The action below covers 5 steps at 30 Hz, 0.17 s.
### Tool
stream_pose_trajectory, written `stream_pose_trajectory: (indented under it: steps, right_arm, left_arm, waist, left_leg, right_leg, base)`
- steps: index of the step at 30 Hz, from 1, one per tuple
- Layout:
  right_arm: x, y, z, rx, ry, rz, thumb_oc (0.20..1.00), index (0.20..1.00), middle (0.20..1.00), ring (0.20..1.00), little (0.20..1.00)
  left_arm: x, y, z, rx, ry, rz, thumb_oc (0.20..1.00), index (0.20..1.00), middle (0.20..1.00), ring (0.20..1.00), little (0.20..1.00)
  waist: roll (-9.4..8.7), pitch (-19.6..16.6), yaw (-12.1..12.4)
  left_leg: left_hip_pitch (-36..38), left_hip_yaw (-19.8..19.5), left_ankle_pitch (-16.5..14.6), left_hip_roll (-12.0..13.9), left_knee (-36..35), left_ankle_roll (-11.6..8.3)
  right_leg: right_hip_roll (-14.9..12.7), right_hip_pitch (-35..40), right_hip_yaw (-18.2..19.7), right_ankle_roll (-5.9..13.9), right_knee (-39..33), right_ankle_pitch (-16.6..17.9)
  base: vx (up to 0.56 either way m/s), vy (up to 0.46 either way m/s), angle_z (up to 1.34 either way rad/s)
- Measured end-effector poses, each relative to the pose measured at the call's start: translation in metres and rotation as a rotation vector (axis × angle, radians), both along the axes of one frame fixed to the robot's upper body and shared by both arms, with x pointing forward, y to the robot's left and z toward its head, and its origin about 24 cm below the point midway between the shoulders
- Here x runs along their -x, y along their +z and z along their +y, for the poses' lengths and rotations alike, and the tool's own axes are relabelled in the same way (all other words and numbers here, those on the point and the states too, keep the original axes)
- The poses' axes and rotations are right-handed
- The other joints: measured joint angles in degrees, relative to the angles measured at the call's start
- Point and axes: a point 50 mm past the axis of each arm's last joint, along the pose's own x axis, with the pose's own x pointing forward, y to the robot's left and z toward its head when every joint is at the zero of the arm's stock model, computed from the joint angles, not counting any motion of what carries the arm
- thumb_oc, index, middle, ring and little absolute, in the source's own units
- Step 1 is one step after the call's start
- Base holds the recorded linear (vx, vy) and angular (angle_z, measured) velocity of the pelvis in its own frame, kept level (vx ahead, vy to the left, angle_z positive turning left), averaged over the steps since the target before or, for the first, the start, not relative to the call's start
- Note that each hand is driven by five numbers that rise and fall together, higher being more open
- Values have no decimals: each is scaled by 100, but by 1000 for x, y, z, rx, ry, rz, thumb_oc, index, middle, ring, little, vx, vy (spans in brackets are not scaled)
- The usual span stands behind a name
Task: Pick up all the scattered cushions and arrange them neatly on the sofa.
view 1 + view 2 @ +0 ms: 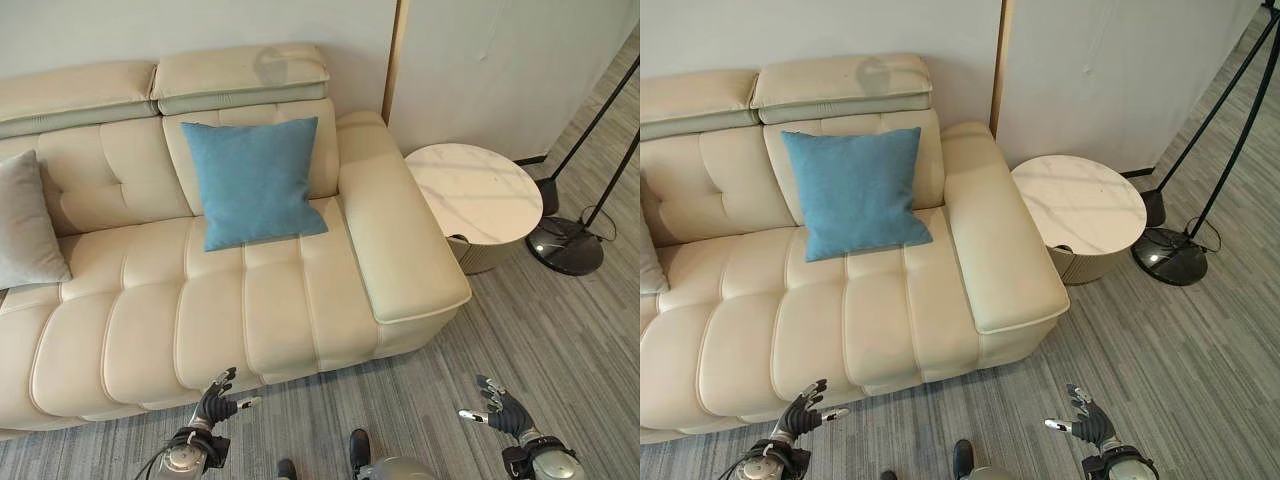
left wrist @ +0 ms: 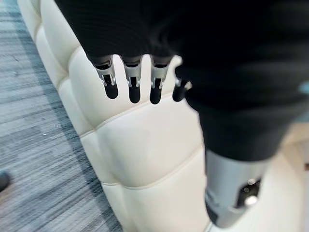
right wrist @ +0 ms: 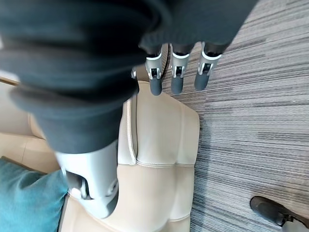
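In the left eye view a cream sofa (image 1: 200, 300) fills most of the scene, with a blue cushion (image 1: 255, 180) propped upright against the backrest beside the arm and a grey cushion (image 1: 25, 220) leaning at the far left edge of the seat. Both cushions look soft, square and plain, and both already sit on the sofa; the carpet (image 1: 560, 340) in front shows no cushion. The left hand (image 1: 215, 403) hangs low before the seat front with fingers spread and empty, and the right hand (image 1: 500, 410) hovers over the carpet, likewise relaxed and holding nothing. A round marble table (image 1: 475, 195) stands just beside the sofa arm, with a lamp base (image 1: 565, 245) near it. The right eye view gives the same layout, the blue cushion (image 1: 855, 190) resting squarely against the back. The left wrist view shows straight fingers (image 2: 133, 87) pointing at the quilted seat front, touching nothing. The right wrist view shows straight fingers (image 3: 176, 77) above the sofa arm's end and the carpet, with a corner of the blue cushion (image 3: 26, 198) in sight. Judging from this, the placing step looks finished for these two; the next move calls for searching the floor for any cushion left, or straightening the grey one.
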Motion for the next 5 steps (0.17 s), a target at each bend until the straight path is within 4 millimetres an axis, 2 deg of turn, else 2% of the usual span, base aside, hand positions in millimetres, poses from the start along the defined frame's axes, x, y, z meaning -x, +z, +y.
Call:
stream_pose_trajectory:
  steps: [1, 2, 3, 4, 5]
  right_arm:
    - [0, 0, 0, 0, 0, 0, 1000, 1000, 1000, 1000, 1000]
    - [2, -2, 2, -7, 1, 4, 1000, 1000, 1000, 1000, 1000]
    - [5, -3, 3, -8, 2, 14, 1000, 1000, 1000, 1000, 1000]
    - [8, -5, 3, -4, 5, 25, 1000, 1000, 1000, 1000, 1000]
    - [13, -6, 3, -5, 2, 37, 1000, 1000, 1000, 1000, 1000]
  left_arm:
    - [0, 0, 0, 0, 0, 0, 1000, 1000, 1000, 1000, 1000]
    - [2, 0, 1, -2, 0, 4, 1000, 1000, 1000, 1000, 1000]
    - [4, -1, 1, -2, 2, 11, 1000, 1000, 1000, 1000, 1000]
    - [11, -4, 2, -2, 8, 28, 1000, 1000, 1000, 1000, 1000]
    - [15, -5, 3, -5, 12, 38, 1000, 1000, 1000, 1000, 1000]
  waist:
    - [4, 0, 3]
    - [-13, -12, 16]
    - [-17, -31, 27]
    - [7, -57, 25]
    - [-44, -87, 31]
  left_leg:
    - [1, 11, -13, 1, -14, 20]
    - [-3, 30, -98, -56, -77, 182]
    - [-28, 33, -146, -112, -113, 240]
    - [-49, 29, -149, -166, -114, 257]
    - [-45, 29, -146, -216, -115, 260]
  right_leg:
    - [3, 0, -1, -5, -14, 11]
    - [-35, 4, 21, 45, -124, 77]
    - [-95, 7, 27, 101, -147, 117]
    - [-159, -9, 32, 156, -146, 147]
    - [-203, -5, 30, 175, -142, 148]
  base:
    - [21, 44, 3]
    - [0, 0, 0]
    - [17, 72, 3]
    - [19, 95, 4]
    - [28, 142, 8]
